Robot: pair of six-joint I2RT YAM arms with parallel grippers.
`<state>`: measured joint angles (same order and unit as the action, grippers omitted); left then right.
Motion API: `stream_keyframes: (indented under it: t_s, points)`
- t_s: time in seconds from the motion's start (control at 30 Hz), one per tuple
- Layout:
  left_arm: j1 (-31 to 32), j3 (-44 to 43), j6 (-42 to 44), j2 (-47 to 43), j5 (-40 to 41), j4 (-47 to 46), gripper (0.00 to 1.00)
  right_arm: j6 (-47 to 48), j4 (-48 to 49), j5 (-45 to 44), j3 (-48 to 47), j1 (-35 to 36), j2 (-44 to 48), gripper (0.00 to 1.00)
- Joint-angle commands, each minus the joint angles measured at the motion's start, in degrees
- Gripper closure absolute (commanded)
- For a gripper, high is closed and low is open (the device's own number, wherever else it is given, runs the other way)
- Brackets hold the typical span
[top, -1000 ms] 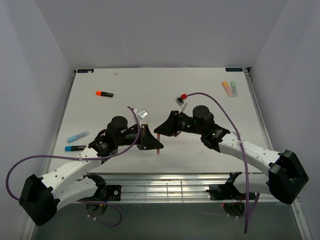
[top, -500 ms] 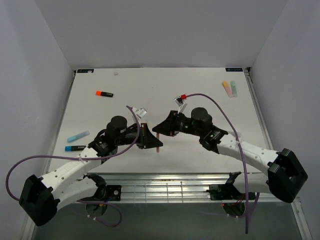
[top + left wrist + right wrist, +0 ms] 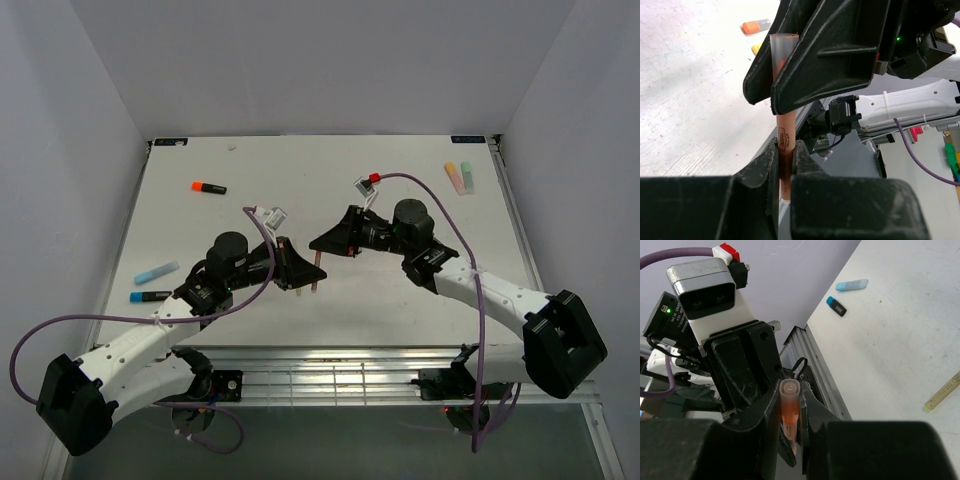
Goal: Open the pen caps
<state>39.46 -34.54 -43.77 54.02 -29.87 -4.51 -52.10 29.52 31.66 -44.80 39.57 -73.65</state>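
Pen cap [image 3: 784,47], translucent orange, is pinched in the right gripper [image 3: 790,398] above the middle of the table. White table [image 3: 400,205]. Both arms angle inward and the claws meet tip to tip. Left gripper [image 3: 785,160] is closed tight on the brown-orange pen body [image 3: 785,132]. Cap-body join hidden by fingers. Loose pens lie well apart:
- pale blue highlighter [image 3: 156,271] and blue-capped black pen [image 3: 150,296] at left
- orange-capped black pen [image 3: 208,187] farther back
- pastel pair [image 3: 459,177] in the far right corner

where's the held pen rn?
The pen is mid-table in the top view, left hand on its body, right hand on its cap.
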Motion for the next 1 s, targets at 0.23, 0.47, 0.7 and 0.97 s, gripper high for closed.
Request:
stream_keyframes:
  t_s: [0.23,0.47,0.7,0.97]
  points:
    - [0.35,0.97,1.06,-0.76,-5.46,10.23,1.0,-15.47,33.08,-2.06,-0.29,-12.76,-3.77,0.92]
    - [0.35,0.27,0.09,-0.76,-6.87,8.99,1.0,5.67,-2.72,-8.44,-12.84,-8.2,-2.73,0.92]
    - [0.35,1.23,-0.09,0.65,-6.35,9.61,1.0,13.78,-19.06,-22.35,-22.27,-8.45,-4.31,0.92]
    - [0.35,3.44,0.26,-1.02,-0.12,12.51,1.0,0.12,-11.01,-6.61,-20.57,-13.47,-7.82,0.92]
